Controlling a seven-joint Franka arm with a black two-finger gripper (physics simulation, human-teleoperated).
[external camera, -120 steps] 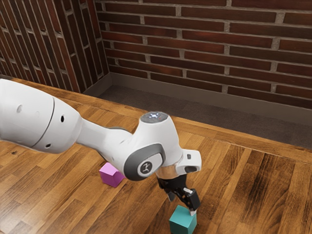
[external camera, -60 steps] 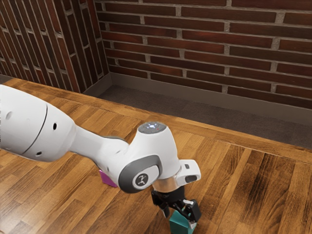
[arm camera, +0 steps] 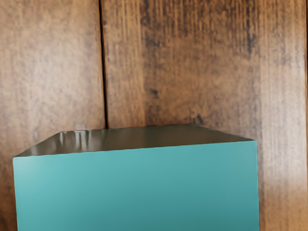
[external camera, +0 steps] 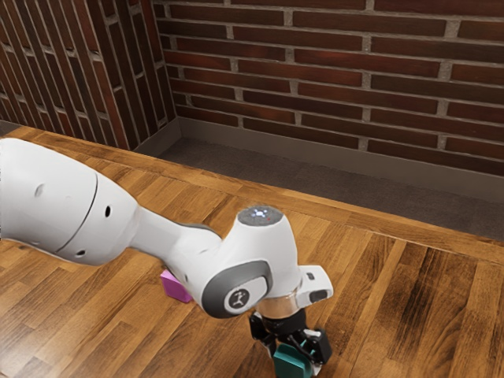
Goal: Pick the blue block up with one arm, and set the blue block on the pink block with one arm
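The blue block (external camera: 290, 364) is teal in colour and rests on the wooden table at the lower edge of the exterior view. My gripper (external camera: 293, 352) has come down over it, and its black fingers (external camera: 316, 346) stand on either side of the block, open. In the wrist view the blue block (arm camera: 137, 187) lies right under my hand, its flat top face toward the camera. The pink block (external camera: 174, 285) sits on the table toward the exterior view's left of the blue block, mostly hidden behind my arm.
The plank table (external camera: 409, 299) stretches toward the exterior view's right and toward the back. Beyond its far edge lie a grey floor strip (external camera: 331, 177) and a brick wall (external camera: 331, 71). My white arm (external camera: 118, 228) spans the left side.
My hand has dropped from just above the blue block until its fingers straddle the block. The arm now covers more of the pink block. Neither block has moved.
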